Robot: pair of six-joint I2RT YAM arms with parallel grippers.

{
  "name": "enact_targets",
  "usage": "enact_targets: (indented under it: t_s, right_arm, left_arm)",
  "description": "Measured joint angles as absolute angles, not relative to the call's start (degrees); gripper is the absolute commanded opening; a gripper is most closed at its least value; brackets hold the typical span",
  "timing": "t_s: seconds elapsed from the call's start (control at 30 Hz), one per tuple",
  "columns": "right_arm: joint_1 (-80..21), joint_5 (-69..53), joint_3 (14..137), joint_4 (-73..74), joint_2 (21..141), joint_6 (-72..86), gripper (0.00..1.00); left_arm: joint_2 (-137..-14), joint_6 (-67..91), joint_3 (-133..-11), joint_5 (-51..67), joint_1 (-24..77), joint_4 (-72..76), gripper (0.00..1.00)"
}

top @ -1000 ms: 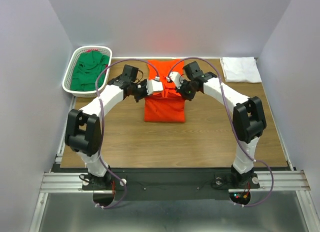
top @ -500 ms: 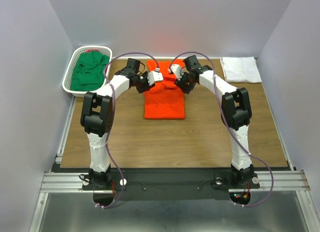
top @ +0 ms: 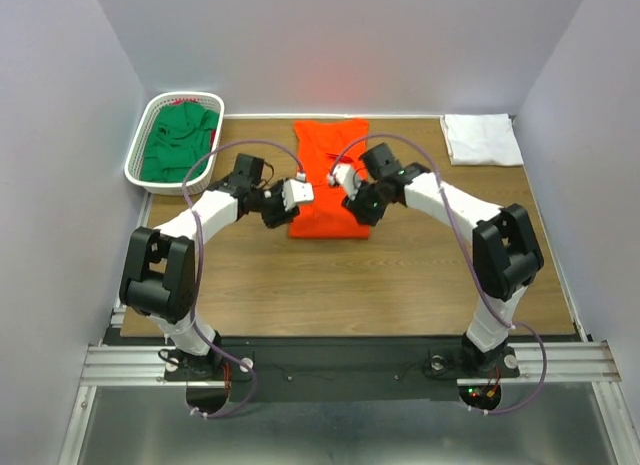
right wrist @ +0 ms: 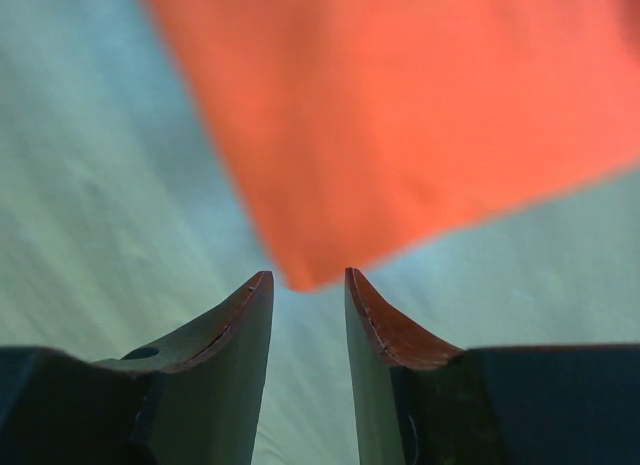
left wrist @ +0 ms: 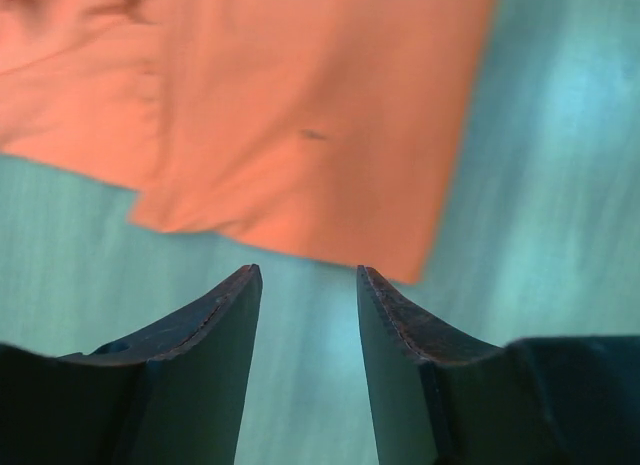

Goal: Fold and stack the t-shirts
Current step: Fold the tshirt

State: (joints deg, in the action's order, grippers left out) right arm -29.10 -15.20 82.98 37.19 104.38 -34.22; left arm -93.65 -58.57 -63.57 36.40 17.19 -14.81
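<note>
The orange-red t-shirt lies flat on the table as a long, narrow folded shape. My left gripper hovers at its near-left edge, and my right gripper is over its near-right part. In the left wrist view the left gripper is open and empty, with the orange-red t-shirt just beyond its tips. The right gripper is also open and empty, and a corner of the orange-red t-shirt lies just past its tips. A white t-shirt lies folded at the back right. A dark green t-shirt sits in the basket.
The white mesh basket stands at the back left corner of the wooden table. Grey walls close in the left, right and back sides. Both arms arch inward over the table's middle.
Both grippers have gone from shut to open, letting go of the orange-red t-shirt. They have drawn back towards the near side, and the shirt now lies flat.
</note>
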Motion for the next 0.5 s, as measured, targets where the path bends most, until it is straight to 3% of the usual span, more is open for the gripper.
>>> enact_targets:
  t_s: [0.2, 0.5]
  right_arm:
    - [-33.36, -15.42, 76.23, 35.33, 107.07, -33.63, 0.42]
    - [-32.97, -14.59, 74.7, 30.63, 109.8, -33.69, 0.37]
  left_arm:
    - [-93.47, -61.23, -54.94, 36.05, 19.46, -12.84, 0.57]
    - [-97.76, -63.22, -54.96, 34.09, 21.08, -9.47, 0.57]
